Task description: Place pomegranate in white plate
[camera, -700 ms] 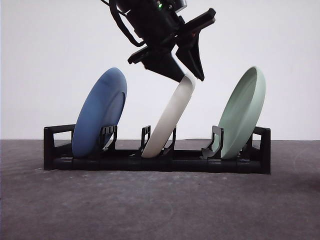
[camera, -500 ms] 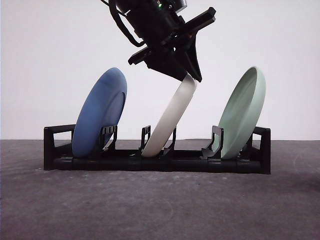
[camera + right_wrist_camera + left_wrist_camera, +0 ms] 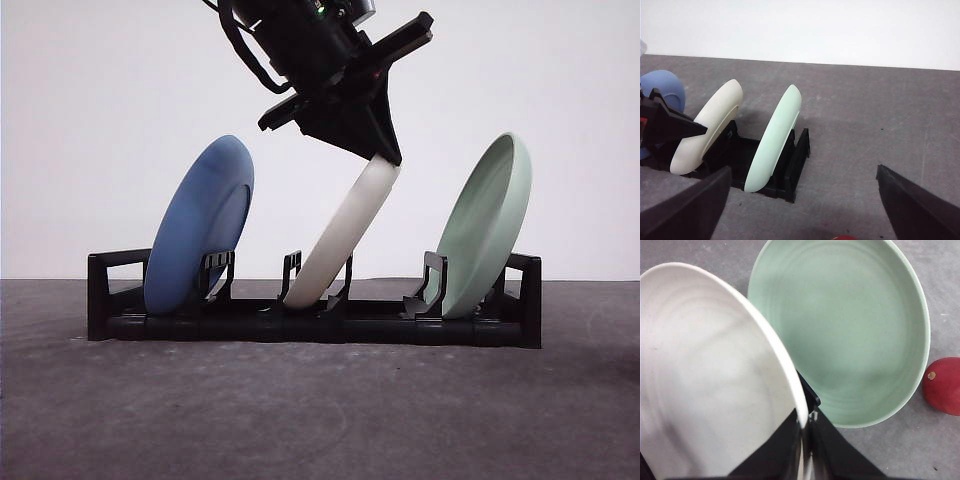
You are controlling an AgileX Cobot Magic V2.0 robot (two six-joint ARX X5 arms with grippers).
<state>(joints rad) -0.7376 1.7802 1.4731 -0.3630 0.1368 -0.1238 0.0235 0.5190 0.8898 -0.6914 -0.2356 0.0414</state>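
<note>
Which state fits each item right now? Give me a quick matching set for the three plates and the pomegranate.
Things:
1. white plate
2. blue plate
3. pale green plate
4. pomegranate

States:
A. lying on the table beside the rack
B. standing in the rack's left slot
C. rim clamped by the left gripper, leaning in the middle slot
D. standing in the rack's right slot

Pairs: 1-C, 2-B, 3-D, 4-A

Even bright diffuse light; soft shadows under rack (image 3: 300, 325); near fingers (image 3: 690, 210) blurred
</note>
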